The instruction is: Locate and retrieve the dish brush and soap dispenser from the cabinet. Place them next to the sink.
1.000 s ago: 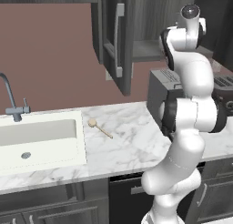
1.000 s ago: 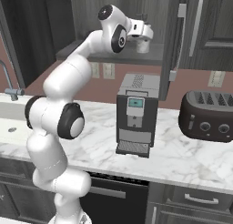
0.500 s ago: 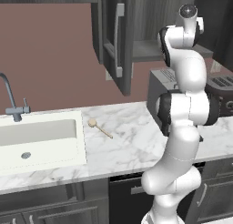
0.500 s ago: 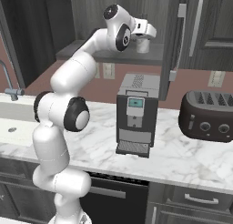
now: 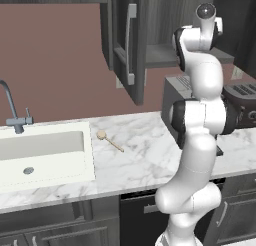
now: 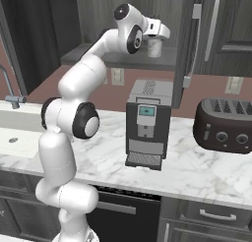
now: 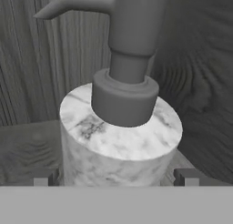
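End effector (image 7: 113, 178) open, its fingers either side of the soap dispenser (image 7: 119, 141) on the cabinet (image 6: 123, 56) shelf; dish brush (image 5: 109, 140) on the bench (image 5: 135, 160) beside the sink (image 5: 45, 155).

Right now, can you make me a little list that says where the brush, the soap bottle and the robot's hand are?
brush: small tan wooden dish brush lies on the white marble counter, right of the white rectangular sink
soap bottle: pale marbled soap dispenser with dark grey pump stands on the dark wood-grain cabinet shelf
hand: at the bottle, a fingertip on each side of it
grip: cannot tell if closed
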